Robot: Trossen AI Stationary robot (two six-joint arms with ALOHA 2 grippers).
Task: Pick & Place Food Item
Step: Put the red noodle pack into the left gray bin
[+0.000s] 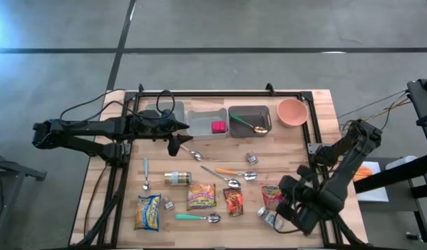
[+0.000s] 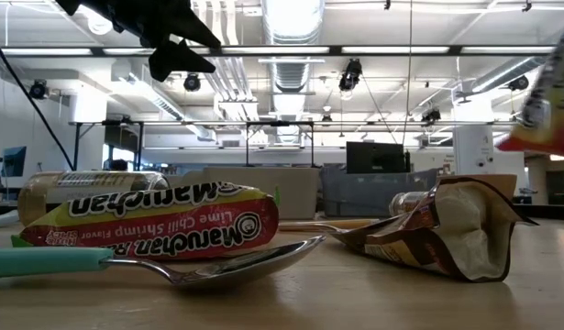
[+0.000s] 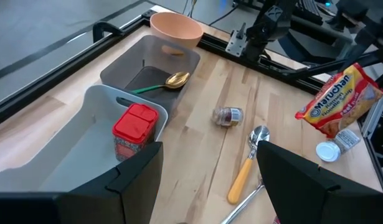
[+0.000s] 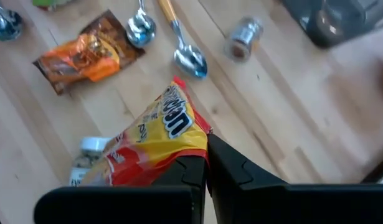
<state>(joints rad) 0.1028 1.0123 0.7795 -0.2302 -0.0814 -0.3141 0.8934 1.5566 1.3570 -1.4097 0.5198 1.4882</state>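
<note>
Yellow noodle packet (image 4: 155, 144) in right tool (image 4: 207, 163).

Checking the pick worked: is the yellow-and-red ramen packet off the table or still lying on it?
Off the table: the right gripper is shut on the ramen packet, which hangs above the table.

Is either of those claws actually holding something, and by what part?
The right gripper pinches the yellow noodle packet by its edge; the left gripper holds nothing.

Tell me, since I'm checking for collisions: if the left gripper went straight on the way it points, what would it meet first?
Probably the red container in the white bin: the open left gripper looks down toward it. Depth is unclear, so it might pass over onto bare table.
</note>
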